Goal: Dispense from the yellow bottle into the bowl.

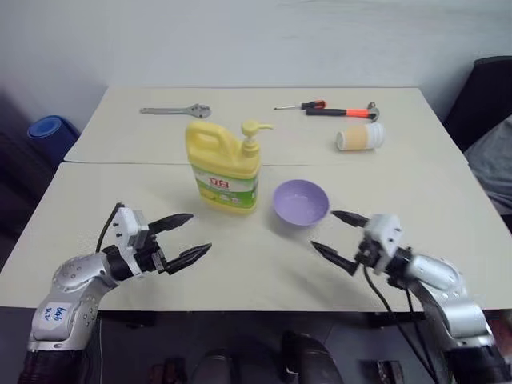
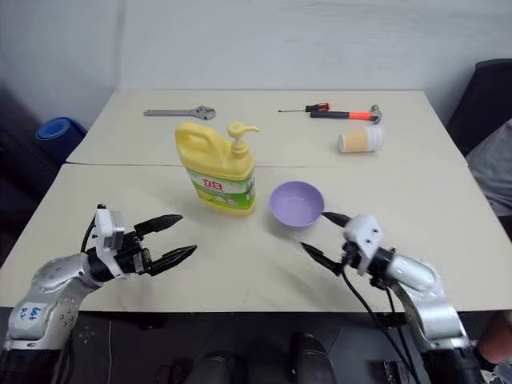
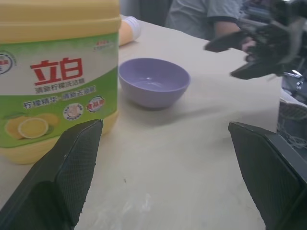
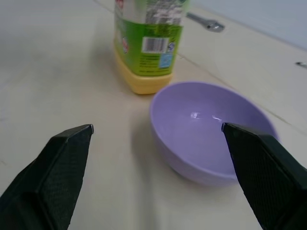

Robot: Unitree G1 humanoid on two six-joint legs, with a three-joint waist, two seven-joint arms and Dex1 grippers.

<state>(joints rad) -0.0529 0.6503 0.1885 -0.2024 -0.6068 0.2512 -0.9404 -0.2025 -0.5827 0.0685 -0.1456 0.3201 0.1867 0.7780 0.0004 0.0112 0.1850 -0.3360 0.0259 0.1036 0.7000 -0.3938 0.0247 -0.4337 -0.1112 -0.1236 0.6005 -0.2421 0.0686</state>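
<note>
Both my left hand (image 1: 182, 238) and right hand (image 1: 338, 236) hang wide open and empty over the counter (image 1: 240, 264). The yellow bottle (image 1: 224, 166) stands upright mid-counter, the bowl (image 1: 301, 202) just beside it, its spout roughly toward the bowl. Pressing the pump off-centre could tip the bottle or squirt short of the bowl. A paper cup (image 1: 360, 137), hammer (image 1: 342, 112), screwdriver (image 1: 301, 105) and wrench (image 1: 175, 111) lie well behind; nothing blocks me.

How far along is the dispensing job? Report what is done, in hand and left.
Done: nothing that shows. The yellow bottle stands upright on the table with the bowl beside it, apart, and the bowl looks empty. In hand: the left gripper and right gripper are both open, short of bottle and bowl, holding nothing. Left: reach the pump, bring the spout over the bowl, press.
</note>
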